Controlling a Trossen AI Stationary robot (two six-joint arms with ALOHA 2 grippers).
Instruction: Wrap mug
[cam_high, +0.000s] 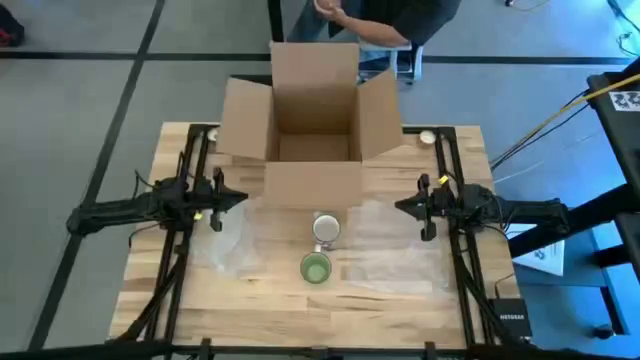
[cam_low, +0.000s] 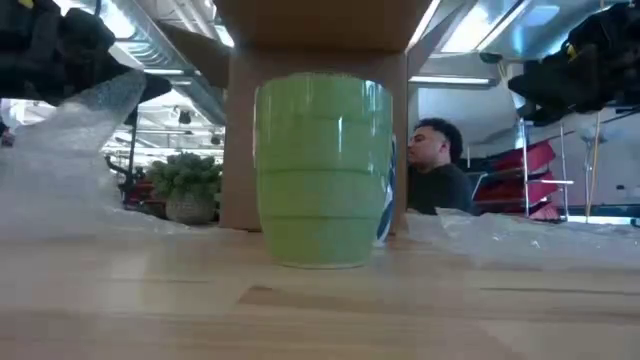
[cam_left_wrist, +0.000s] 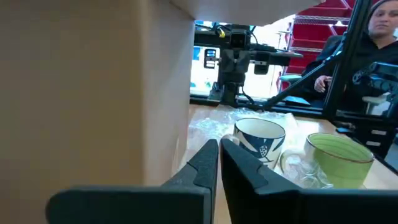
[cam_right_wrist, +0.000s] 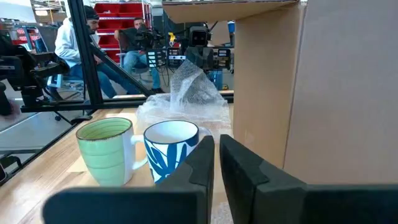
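Left gripper (cam_high: 215, 195) sits mid-left of the high view, jaws pressed together per its wrist view, apparently holding nothing. A bubble wrap sheet (cam_high: 228, 240) lies just below it; in the right wrist view one corner stands up, so it may snag or drag when pinched.

Centre: open cardboard box (cam_high: 312, 110) at the top, its front flap close above the mugs. Risk: an arm reaching in clips the flap and shoves the box.

Blue-patterned mug (cam_high: 326, 229) and green mug (cam_high: 316, 267) stand upright on the worktop (cam_high: 400, 300), bottom centre, very close together; can't tell if touching. Risk: grabbing one knocks the other over. Neither is on a sheet, so wrapping has likely not begun.

Second bubble wrap sheet (cam_high: 385, 245) lies right of the mugs. It is clear film, an easy miss for a pinch.

Right gripper (cam_high: 425, 208) at mid-right, jaws pressed together, empty.
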